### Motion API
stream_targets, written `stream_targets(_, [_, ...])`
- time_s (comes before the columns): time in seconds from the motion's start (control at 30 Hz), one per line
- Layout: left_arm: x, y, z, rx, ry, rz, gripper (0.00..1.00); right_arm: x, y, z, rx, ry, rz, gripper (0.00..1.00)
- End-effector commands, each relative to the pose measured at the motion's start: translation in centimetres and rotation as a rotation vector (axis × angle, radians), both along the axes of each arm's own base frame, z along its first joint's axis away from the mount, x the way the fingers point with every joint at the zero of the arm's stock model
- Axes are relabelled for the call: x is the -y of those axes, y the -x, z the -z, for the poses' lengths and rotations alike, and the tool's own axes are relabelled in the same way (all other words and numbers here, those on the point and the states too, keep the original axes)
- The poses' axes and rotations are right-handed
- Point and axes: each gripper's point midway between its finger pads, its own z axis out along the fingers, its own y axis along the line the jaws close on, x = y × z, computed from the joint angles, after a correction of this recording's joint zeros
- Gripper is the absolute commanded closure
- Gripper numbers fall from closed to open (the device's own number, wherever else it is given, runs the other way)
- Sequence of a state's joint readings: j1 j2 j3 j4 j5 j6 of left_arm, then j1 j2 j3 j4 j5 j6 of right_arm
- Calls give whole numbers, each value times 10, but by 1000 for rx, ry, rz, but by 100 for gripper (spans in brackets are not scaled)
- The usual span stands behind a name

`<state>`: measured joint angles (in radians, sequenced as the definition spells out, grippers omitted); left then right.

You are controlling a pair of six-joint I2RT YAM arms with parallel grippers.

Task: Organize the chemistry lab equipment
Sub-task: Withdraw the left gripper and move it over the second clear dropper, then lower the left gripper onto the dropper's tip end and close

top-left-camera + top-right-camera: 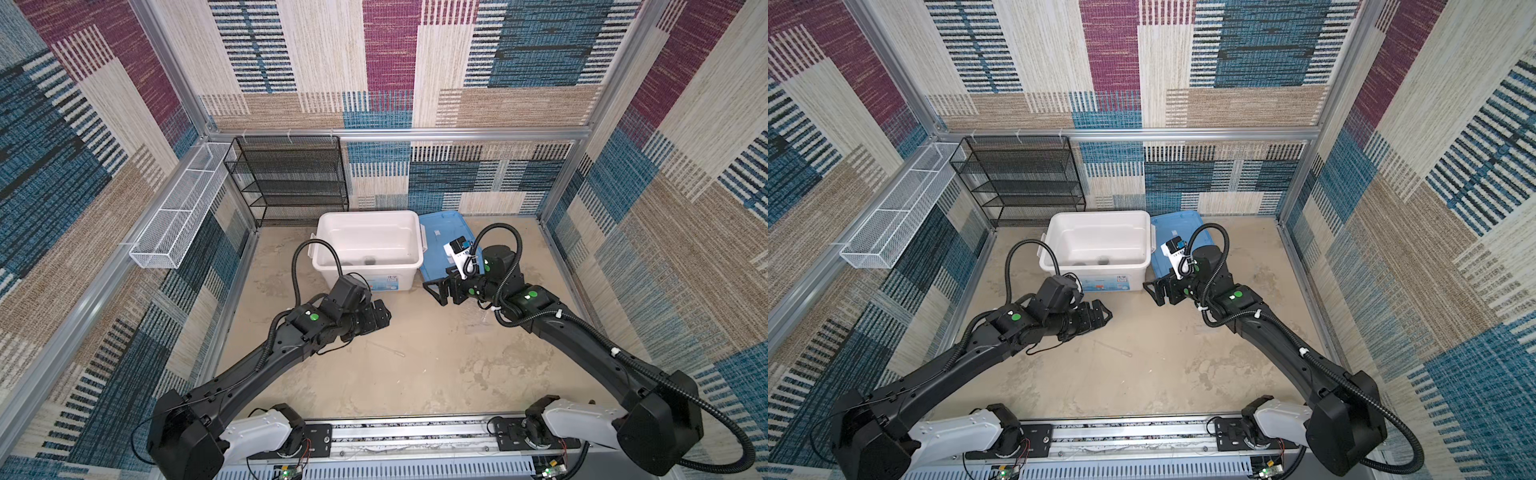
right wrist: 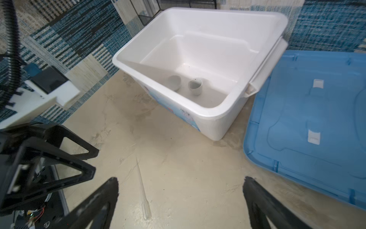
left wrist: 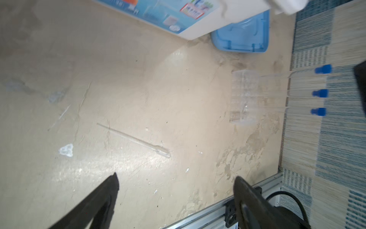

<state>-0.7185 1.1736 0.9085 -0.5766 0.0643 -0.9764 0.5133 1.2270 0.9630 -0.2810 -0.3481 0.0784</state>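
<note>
In both top views the white bin (image 1: 370,214) (image 1: 1100,214) stands open at the back of the sandy surface (image 1: 415,374), and its blue lid (image 1: 442,226) (image 1: 1177,222) lies flat just beside it. Two small white dishes (image 1: 1102,261) sit on the bin floor. The left gripper (image 1: 384,318) (image 1: 1105,312) hangs just in front of the bin. The right gripper (image 1: 432,291) (image 1: 1151,291) is near the lid's front corner, and the two are well apart. A clear dropper (image 1: 386,349) (image 1: 1115,349) lies alone on the surface in front of them (little more than a glint here). A black mesh shelf (image 1: 291,178) and a white wire basket (image 1: 174,216) sit against the walls.

In the left wrist view the left gripper (image 3: 176,179) has its jaws spread wide with nothing between them. The dropper (image 3: 134,139) lies flat on the surface beyond, untouched. Farther off, three tubes (image 3: 319,93) with blue caps sit side by side in a clear rack (image 3: 244,97), near the lid (image 3: 243,33) and the bin (image 3: 198,25).

In the right wrist view the right gripper (image 2: 181,180) also has its jaws wide and empty. The dropper (image 2: 141,186) lies on the surface below the gap, seemingly not touched. The dishes (image 2: 175,82) stand side by side inside the bin (image 2: 198,11), with the lid (image 2: 307,119) just beside it.
</note>
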Motion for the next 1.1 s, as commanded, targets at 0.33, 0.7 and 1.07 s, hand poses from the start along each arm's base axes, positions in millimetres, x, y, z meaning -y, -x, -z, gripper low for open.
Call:
stream_targets(0.33, [10,29,68,-227,79,-482,36,-2,19,36,-76,41,26,1])
stream_targets(0.7, [35,37,97,-362,106,-582,54,-16,50,50,-88,13,-152,1])
stream_targets(1.07, [53,42,120,-479,55,-603,66,-15,63,78,-204,28,-138,3])
